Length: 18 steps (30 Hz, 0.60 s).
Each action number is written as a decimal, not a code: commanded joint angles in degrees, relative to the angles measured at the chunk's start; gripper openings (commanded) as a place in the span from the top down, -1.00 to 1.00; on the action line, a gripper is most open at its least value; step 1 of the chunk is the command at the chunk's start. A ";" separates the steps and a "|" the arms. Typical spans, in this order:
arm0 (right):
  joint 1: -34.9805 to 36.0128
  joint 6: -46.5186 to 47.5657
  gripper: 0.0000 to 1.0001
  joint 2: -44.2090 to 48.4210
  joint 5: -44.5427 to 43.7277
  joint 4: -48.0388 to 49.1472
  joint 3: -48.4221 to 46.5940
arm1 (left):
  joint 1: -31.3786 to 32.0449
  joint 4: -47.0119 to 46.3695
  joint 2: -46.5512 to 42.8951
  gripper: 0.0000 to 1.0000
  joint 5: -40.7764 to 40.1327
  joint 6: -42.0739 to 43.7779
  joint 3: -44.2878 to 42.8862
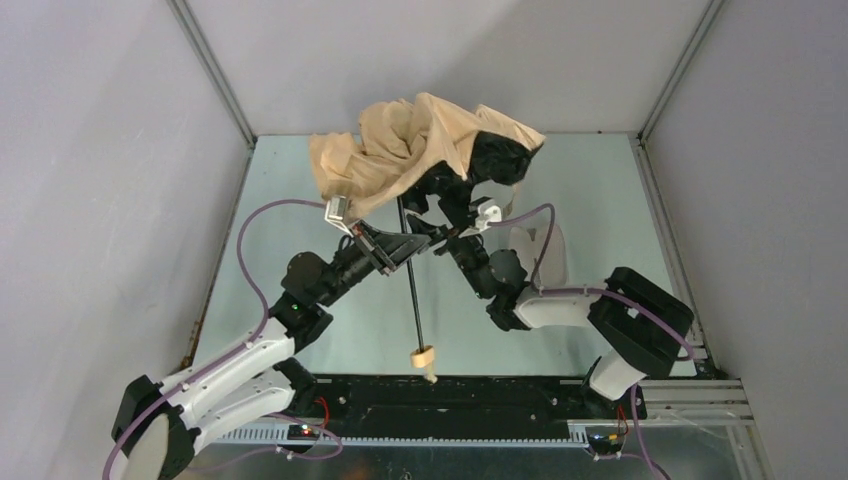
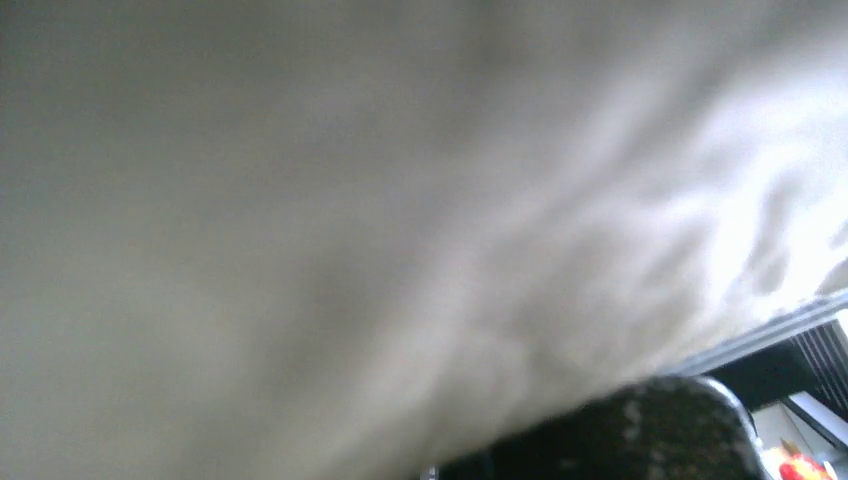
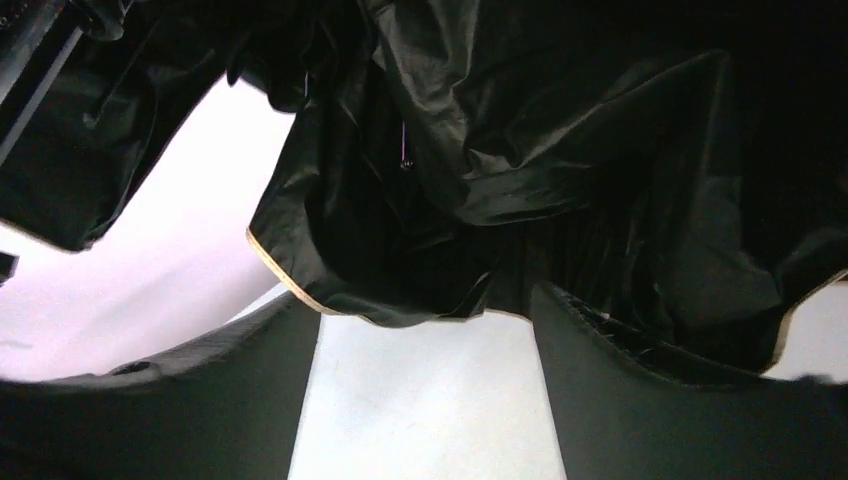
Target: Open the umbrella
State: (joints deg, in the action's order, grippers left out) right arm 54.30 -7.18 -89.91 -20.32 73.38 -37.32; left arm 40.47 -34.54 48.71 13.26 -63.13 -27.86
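The umbrella [image 1: 420,140] is held above the far middle of the surface [image 1: 600,190], its canopy [image 1: 390,160] crumpled and its handle [image 1: 424,358] pointing toward the near edge. The left claw [image 1: 400,245] is clamped on the thin shaft [image 1: 412,295]. The right claw [image 3: 420,335] stands apart beneath the canopy's black underside. Loose folds could snag its fingers, or the shaft could slip through the left grip under a push. No writing is legible.

My left arm [image 1: 240,365] and right arm [image 1: 560,305]: white shells, chunky black joints, purple cables [image 1: 245,240] looping off each, tiny green light [image 1: 296,306] on the left. Right gripper [image 3: 425,330] has dark ribbed fingers [image 3: 640,400].
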 commanded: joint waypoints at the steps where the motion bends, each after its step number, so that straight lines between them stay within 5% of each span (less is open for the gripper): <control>1: -1.28 6.74 -0.23 -5.46 -3.36 2.49 -6.96 | 0.09 -6.85 -2.42 1.00 1.25 -0.78 -0.96; 2: -1.60 6.94 -0.02 -5.94 -3.91 2.40 -7.10 | 0.11 -6.26 -2.71 1.00 1.16 -0.52 -1.23; 4: -2.64 8.58 0.76 -6.44 -5.56 2.42 -6.27 | -0.05 -4.13 -4.21 1.00 0.62 0.73 -2.09; 6: -3.66 8.73 1.00 -6.34 -7.64 3.06 -4.02 | -0.47 -1.72 -6.99 1.00 0.22 2.20 -3.21; 18: -8.57 6.13 0.96 0.57 -14.49 -0.99 9.68 | -3.34 6.50 -13.10 1.00 -0.27 7.54 -7.27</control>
State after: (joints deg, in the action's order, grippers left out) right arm 45.52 -0.89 -94.65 -30.52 74.98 -29.87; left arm 38.39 -22.04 36.82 12.97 -60.34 -31.42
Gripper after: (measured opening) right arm 0.008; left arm 0.085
